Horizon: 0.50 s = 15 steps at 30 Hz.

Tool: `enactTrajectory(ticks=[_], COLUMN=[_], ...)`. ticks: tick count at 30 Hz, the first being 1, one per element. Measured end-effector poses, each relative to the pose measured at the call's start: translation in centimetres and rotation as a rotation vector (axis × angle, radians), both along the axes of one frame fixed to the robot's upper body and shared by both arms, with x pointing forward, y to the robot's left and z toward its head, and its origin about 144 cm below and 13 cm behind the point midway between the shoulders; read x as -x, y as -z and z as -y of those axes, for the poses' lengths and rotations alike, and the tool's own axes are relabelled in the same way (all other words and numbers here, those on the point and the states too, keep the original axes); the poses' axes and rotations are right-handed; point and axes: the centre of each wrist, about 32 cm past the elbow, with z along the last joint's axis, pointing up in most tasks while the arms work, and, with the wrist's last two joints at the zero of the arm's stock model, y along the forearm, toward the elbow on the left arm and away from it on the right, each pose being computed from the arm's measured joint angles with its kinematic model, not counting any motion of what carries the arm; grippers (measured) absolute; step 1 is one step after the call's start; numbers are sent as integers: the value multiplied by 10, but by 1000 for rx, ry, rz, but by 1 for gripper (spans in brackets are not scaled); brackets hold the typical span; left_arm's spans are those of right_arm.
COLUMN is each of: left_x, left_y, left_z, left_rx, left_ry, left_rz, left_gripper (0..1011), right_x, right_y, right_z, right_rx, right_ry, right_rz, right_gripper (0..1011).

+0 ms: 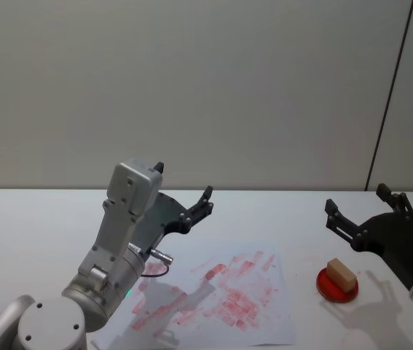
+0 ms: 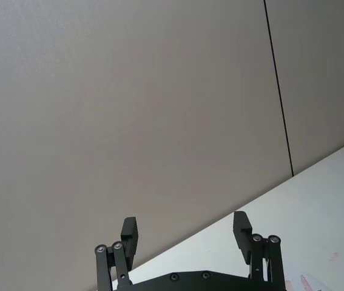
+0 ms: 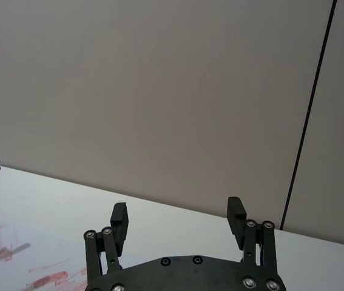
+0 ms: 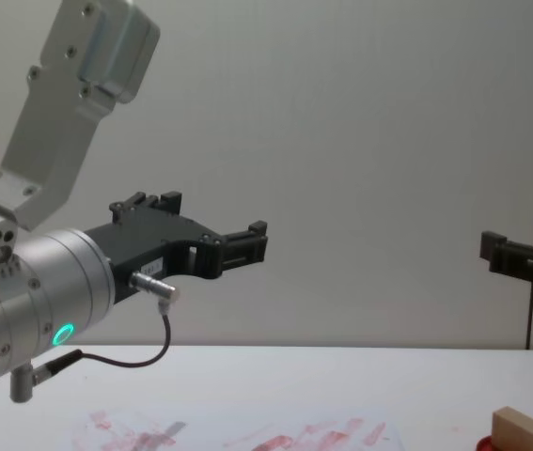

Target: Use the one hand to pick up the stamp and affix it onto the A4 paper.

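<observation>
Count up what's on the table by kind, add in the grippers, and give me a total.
stamp: 1, on the ink pad
ink pad: 1
paper: 1
grippers: 2, left gripper raised near the paper, right gripper raised near the stamp, jaws open
total: 5

Even, bright light; soft shadows

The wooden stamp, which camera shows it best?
The head view: the stamp shows whole from above, lying on the red ink pad. The chest view catches just its upper part at the bottom edge. Both wrist views face the wall and the far tabletop.
</observation>
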Motion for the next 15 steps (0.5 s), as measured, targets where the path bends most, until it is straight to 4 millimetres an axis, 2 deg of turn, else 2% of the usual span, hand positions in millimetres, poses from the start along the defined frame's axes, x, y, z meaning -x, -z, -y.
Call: enactTrajectory(ticks=[15], left_x=[0], left_y=[0], left_z=[0], left_rx=[0], left_ry=[0], left_rz=[0], left_gripper=[1002], right_x=[0], right_y=[0], right_z=[0], right_rx=[0], right_ry=[-1], right_rz=[0], right_gripper=[1001])
